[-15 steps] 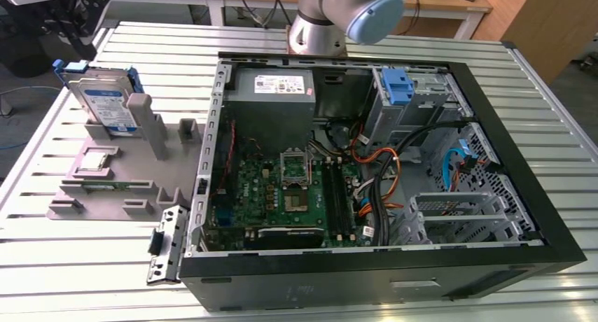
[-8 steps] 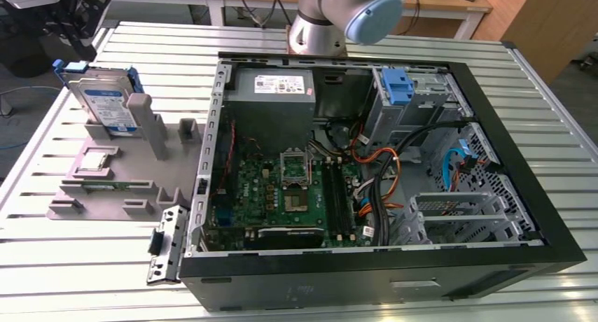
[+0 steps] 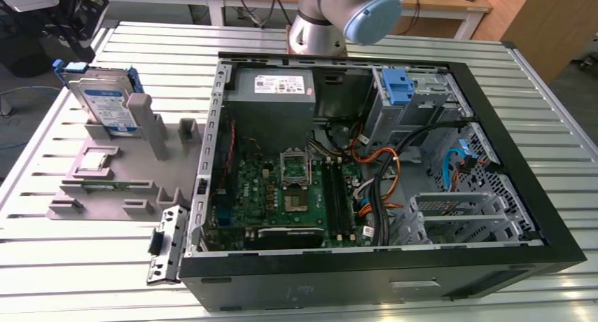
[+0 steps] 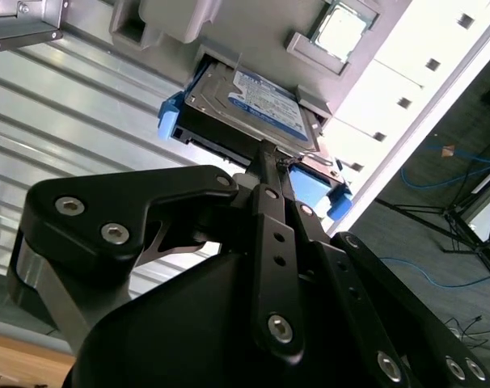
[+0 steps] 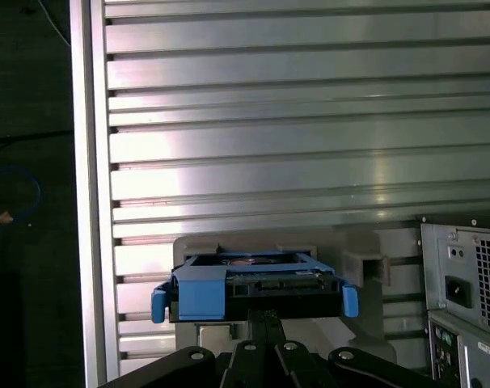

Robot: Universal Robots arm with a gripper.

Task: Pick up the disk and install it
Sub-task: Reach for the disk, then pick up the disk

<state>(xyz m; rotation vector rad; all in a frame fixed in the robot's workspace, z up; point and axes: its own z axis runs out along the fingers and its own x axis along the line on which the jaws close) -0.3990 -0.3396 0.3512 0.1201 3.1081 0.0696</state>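
The disk (image 3: 105, 105) stands on edge in a grey holder (image 3: 103, 178) on the exterior view's left; it is a silver drive with a white-and-blue label in a blue carrier. In both wrist views the disk (image 4: 253, 101) (image 5: 257, 291) lies just beyond my black gripper (image 4: 271, 153) (image 5: 265, 322). The fingers meet at a thin point, closed on the edge of the disk's carrier. They reach the carrier's edge.
An open computer case (image 3: 523, 161) lies on the slatted metal table (image 3: 94, 266), with a bare blue bracket (image 3: 397, 84) in its drive bay and a grey power supply (image 3: 271, 84). A chip (image 3: 96, 159) sits in the holder. A black latch strip (image 3: 164, 245) lies beside the case.
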